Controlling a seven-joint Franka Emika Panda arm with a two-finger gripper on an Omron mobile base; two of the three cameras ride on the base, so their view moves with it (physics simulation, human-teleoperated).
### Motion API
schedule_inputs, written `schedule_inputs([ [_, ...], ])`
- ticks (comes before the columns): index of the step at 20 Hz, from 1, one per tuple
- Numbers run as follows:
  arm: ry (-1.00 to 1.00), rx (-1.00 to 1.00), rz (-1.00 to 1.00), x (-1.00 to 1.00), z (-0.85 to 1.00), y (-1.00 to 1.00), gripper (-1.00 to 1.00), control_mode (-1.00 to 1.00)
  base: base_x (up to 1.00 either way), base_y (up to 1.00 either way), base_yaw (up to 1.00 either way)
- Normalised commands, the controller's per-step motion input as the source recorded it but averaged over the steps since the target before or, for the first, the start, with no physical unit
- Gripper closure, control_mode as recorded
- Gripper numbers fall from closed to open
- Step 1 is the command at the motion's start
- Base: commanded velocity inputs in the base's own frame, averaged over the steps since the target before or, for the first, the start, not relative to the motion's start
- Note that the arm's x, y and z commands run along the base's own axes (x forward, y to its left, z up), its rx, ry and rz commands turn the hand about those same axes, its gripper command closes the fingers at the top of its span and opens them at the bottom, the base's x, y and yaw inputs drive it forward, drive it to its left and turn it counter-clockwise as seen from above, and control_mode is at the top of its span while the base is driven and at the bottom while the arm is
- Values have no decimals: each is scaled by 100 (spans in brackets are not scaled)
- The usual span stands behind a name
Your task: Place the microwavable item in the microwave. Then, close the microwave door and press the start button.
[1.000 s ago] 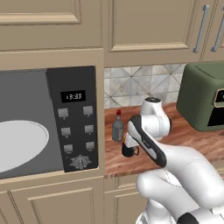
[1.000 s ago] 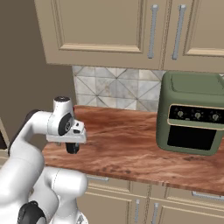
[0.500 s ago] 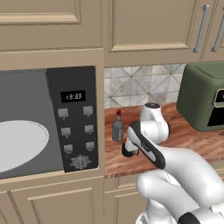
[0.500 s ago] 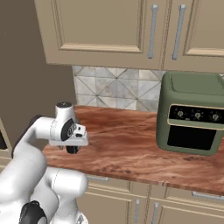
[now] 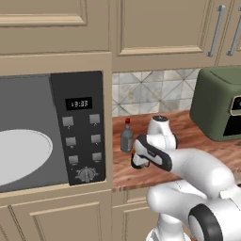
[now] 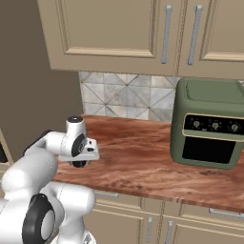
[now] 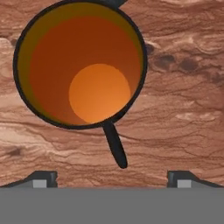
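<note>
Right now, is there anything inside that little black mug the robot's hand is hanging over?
In the hand view the mug looks empty: just orange walls and a lighter orange bottom. It stands on the wooden counter; the patch of counter beneath it is covered.

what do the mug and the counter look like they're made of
Mug: probably glazed ceramic, given its thin black rim, smooth orange inside and slim black handle; it could also be enamel. Counter: reddish-brown with swirling grain and dark knots, so polished wood or a wood-look stone; the render leaves that open.
</note>
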Motion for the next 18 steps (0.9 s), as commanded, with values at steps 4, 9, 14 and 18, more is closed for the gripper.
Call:
schedule_inputs([
  [4,0,0,6,2,-1,0,-100,-100,0,0,0],
  [9,0,0,5,6,-1,0,-100,-100,0,0,0],
  [14,0,0,5,7,-19,0,-100,-100,0,0,0],
  [18,0,0,4,12,-28,0,-100,-100,0,0,0],
])
